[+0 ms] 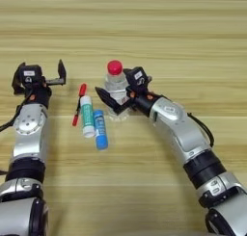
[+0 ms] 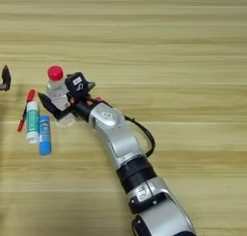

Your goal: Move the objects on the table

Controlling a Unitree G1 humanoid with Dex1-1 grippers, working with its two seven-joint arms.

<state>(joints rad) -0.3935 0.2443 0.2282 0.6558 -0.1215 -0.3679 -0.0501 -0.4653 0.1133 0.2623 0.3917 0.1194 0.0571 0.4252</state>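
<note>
Reaching in from the near right, my right arm bends at the elbow and angles left across the table (image 1: 193, 47). Right gripper (image 1: 117, 95) straddles the clear plastic bottle (image 1: 116, 85), fingers spread on either side of its base; not gripping it yet. Bottle upright, red cap on. Just left lie the blue glue-stick tube (image 1: 101, 129), white tube (image 1: 87, 116), thin red pen (image 1: 79, 103). Left gripper (image 1: 53, 76) parked farther left, fingers apart, holding nothing.

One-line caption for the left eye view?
Right gripper straddles the red-capped bottle; left gripper open beside pen.
</note>
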